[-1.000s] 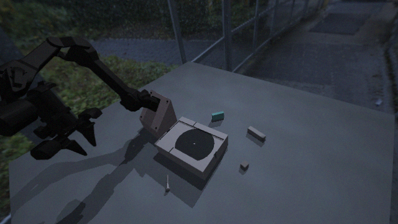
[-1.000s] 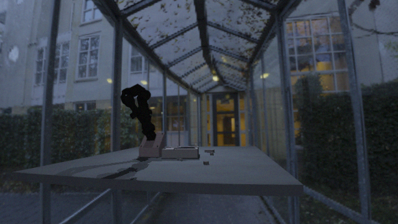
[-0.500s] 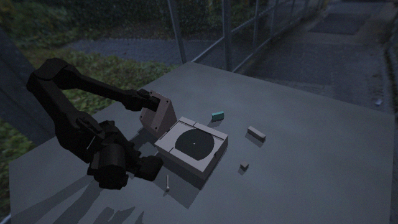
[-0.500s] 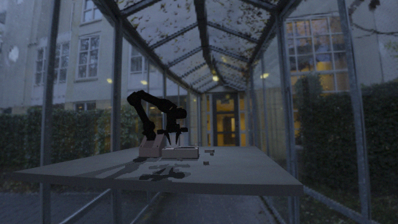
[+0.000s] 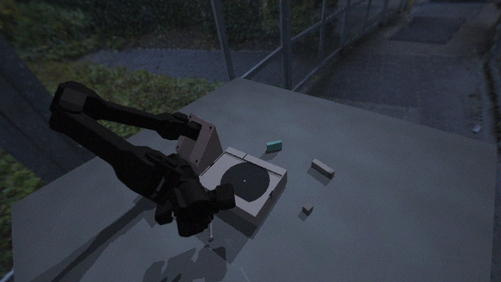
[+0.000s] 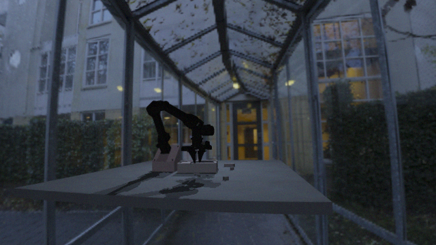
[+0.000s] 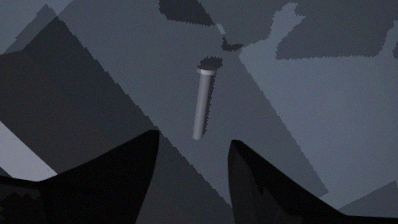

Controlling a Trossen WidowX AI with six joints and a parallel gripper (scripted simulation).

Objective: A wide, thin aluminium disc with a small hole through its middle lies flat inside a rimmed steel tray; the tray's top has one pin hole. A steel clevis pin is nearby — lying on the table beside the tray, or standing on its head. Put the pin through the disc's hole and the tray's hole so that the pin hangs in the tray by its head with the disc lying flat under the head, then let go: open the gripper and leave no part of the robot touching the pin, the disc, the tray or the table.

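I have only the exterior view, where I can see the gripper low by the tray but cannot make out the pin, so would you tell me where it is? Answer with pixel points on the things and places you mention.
Observer: In the top view, the pin (image 5: 210, 232) (image 7: 201, 105) is on the table beside the tray (image 5: 256, 221) (image 6: 197, 167) (image 7: 22, 152), partly hidden by the arm.

Operator: Thank you. Is the gripper (image 5: 207, 217) (image 6: 197, 162) (image 7: 194, 144) around it, and which way does its head point?

Observer: The wrist view shows the pin lying ahead of the parted fingertips, not gripped, its head at the end farther from them.

Operator: And how does the disc sit?

Observer: The top view shows the dark disc (image 5: 254, 188) lying inside the tray's rim, its small hole visible near the middle.
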